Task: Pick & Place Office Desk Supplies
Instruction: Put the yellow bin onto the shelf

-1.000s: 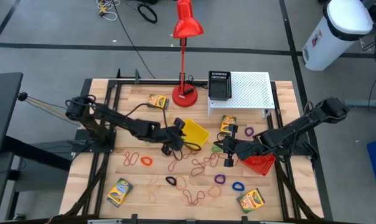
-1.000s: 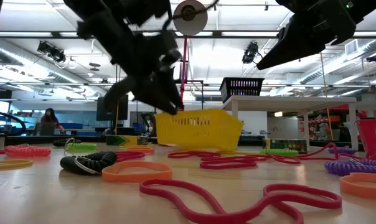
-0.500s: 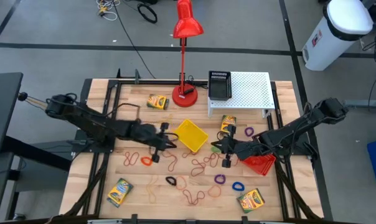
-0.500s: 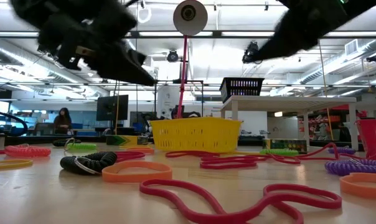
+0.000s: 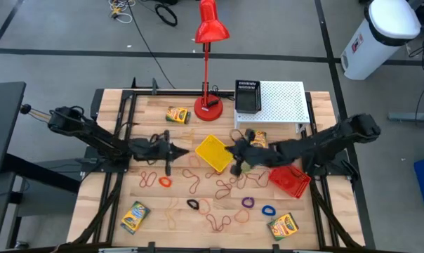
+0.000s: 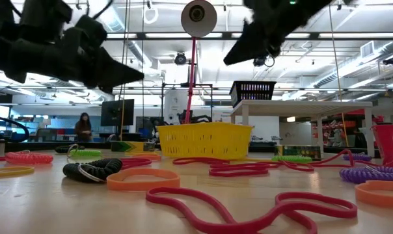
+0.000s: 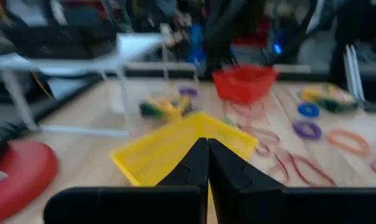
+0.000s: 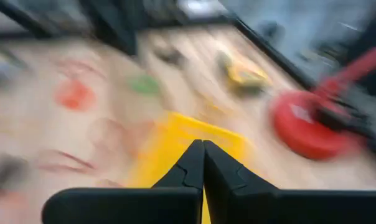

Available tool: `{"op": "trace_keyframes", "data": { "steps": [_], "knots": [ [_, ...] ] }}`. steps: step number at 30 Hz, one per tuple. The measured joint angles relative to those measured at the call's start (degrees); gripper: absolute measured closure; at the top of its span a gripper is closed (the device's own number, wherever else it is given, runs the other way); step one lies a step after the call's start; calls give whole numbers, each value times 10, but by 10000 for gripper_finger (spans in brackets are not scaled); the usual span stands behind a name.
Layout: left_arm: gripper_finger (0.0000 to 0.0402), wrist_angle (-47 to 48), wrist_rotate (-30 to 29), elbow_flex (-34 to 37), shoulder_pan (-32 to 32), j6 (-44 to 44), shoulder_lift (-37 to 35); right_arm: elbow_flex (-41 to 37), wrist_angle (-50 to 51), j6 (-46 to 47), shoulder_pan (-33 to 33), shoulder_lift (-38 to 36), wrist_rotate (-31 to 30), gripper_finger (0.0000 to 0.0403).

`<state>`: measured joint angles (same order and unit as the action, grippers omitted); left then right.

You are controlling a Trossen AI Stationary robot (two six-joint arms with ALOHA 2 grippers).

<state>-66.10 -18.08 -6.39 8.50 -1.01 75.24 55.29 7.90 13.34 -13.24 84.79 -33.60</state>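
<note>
While the yellow bin sits at the desk's centre, the left hand at its nine o'clock and right hand at three hover closed and empty; seemingly between picks, next needs opening over a rubber band.

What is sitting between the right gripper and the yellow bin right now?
Nothing visible. The right gripper, shut and empty, hangs just above the yellow bin's right edge, with no gap of table between them.
</note>
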Motion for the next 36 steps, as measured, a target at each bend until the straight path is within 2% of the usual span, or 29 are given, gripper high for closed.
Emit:
{"op": "trace_keyframes", "data": {
  "steps": [4, 10, 14, 19, 27, 31, 36],
  "knots": [
    [387, -106, -17, 32, -9, -23, 0, 132, 191, -20, 30, 46, 41, 399],
    [383, -90, -13, 38, -17, -22, 1, 288, 423, -51, 67, 166, 129, 401],
    [384, -73, -10, 38, -17, -16, 1, 344, 496, -142, 64, 219, 186, 392],
    [383, -72, -10, 38, -17, -15, 1, 348, 489, -276, 41, 231, 192, 340],
    [383, -69, -10, 38, -17, -15, 1, 280, 417, -294, 42, 231, 212, 233],
    [383, -69, -10, 38, -17, -15, 1, 245, 375, -315, 42, 231, 215, 222],
    [383, -69, -10, 38, -17, -15, 1, 207, 319, -330, 43, 231, 213, 247]
  ]
}}
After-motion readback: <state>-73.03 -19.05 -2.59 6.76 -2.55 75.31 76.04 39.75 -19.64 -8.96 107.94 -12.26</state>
